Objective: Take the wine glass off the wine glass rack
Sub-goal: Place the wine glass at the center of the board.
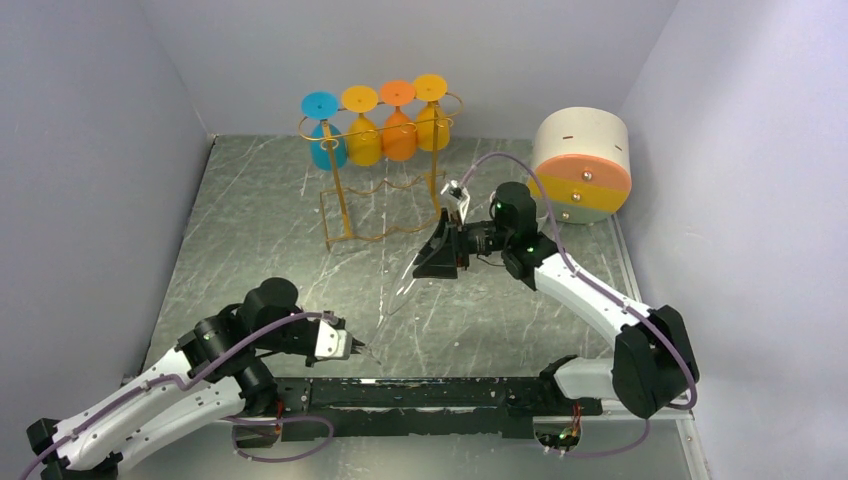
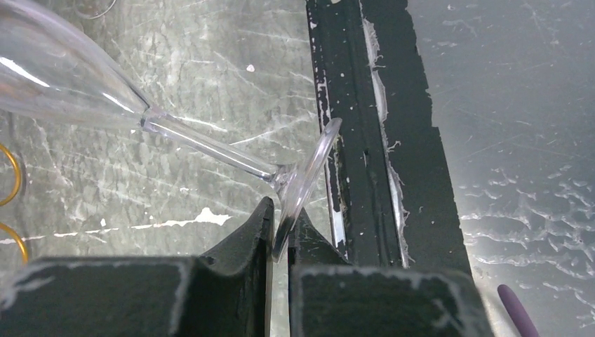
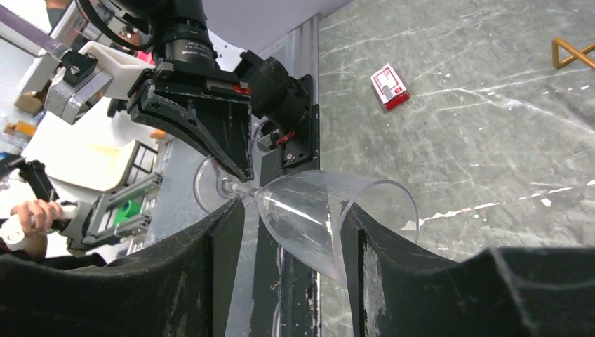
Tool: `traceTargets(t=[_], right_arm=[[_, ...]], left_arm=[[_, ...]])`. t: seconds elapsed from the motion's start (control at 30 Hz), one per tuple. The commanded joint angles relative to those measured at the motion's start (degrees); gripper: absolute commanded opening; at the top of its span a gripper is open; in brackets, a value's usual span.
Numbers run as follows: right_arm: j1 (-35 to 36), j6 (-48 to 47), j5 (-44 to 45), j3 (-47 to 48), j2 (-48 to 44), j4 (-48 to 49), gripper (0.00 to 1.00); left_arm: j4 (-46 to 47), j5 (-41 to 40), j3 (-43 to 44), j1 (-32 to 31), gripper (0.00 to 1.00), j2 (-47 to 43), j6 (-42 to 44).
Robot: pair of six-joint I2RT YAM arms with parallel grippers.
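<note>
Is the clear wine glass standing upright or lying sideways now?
Sideways: the clear wine glass is horizontal, left gripper pinching its foot.

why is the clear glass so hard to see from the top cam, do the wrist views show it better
Top external: the clear wine glass nearly vanishes against the glossy streaked table. Left wrist: stem and foot sharp, left pincer shut on the foot rim, bowl edged by bright highlights. Right wrist: bowl clear between the right pincer fingers, near fingers soft.

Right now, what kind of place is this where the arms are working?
Probably a robot test cell, not a home: plain grey walls enclose a marbled tabletop, both arms are bolted to a black rail, and a wine glass rack holds coloured glasses.
</note>
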Motion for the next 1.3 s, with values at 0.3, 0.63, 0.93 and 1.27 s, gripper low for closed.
traceTargets(t=[0.3,0.63,0.93,1.27], right_arm=[[3.62,-14.17,-11.51,13.20,3.82,-37.52,0.45],[4.05,-9.28,-8.14,13.62,1.22,-37.31,0.22],[4.16,-2.71,-3.30,9.13,-2.15,-28.54,0.00],[4.19,-4.88,4.69,8.56,-6.23,-29.80,0.00]], left_arm=[[0.47,-13.82,6.77,1.56,0.07,5.21,14.70],[3.26,-20.08,5.20,1.54,0.07,4.85,17.07],[3.16,-17.15,4.87,1.55,0.23,4.61,14.86],[4.63,-0.23,6.03,1.56,0.99,0.85,7.28]])
